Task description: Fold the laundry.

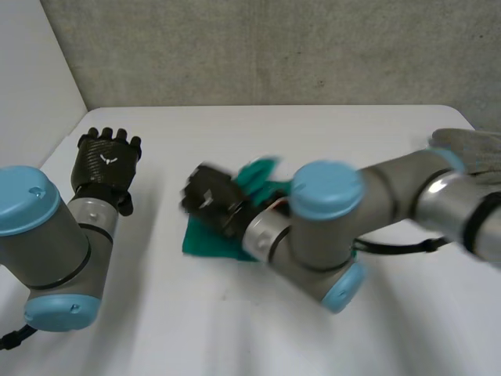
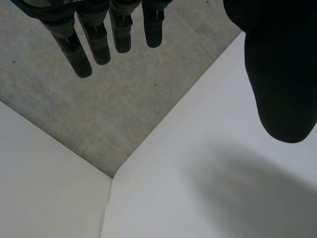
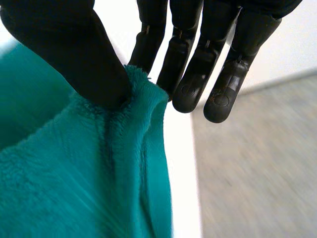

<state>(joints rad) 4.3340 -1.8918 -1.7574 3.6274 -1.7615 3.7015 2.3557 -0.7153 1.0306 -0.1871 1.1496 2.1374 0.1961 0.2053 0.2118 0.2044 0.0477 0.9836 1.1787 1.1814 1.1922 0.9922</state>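
Observation:
A teal fleece cloth (image 1: 205, 240) lies bunched on the white table (image 1: 235, 149) near the middle. My right hand (image 1: 211, 200) reaches across it from the right. In the right wrist view its thumb (image 3: 84, 59) and fingers (image 3: 190, 74) pinch an edge of the cloth (image 3: 74, 173), which hangs down from the grip. My left hand (image 1: 106, 160) is held up over the table's left side, away from the cloth. Its fingers (image 2: 99, 39) stand straight and its thumb (image 2: 282, 74) is spread; nothing is in it.
A grey wall (image 1: 274, 47) runs behind the table's far edge, and a white side panel (image 1: 31, 78) stands at the left. My right arm (image 1: 376, 204) stretches low over the table from the right.

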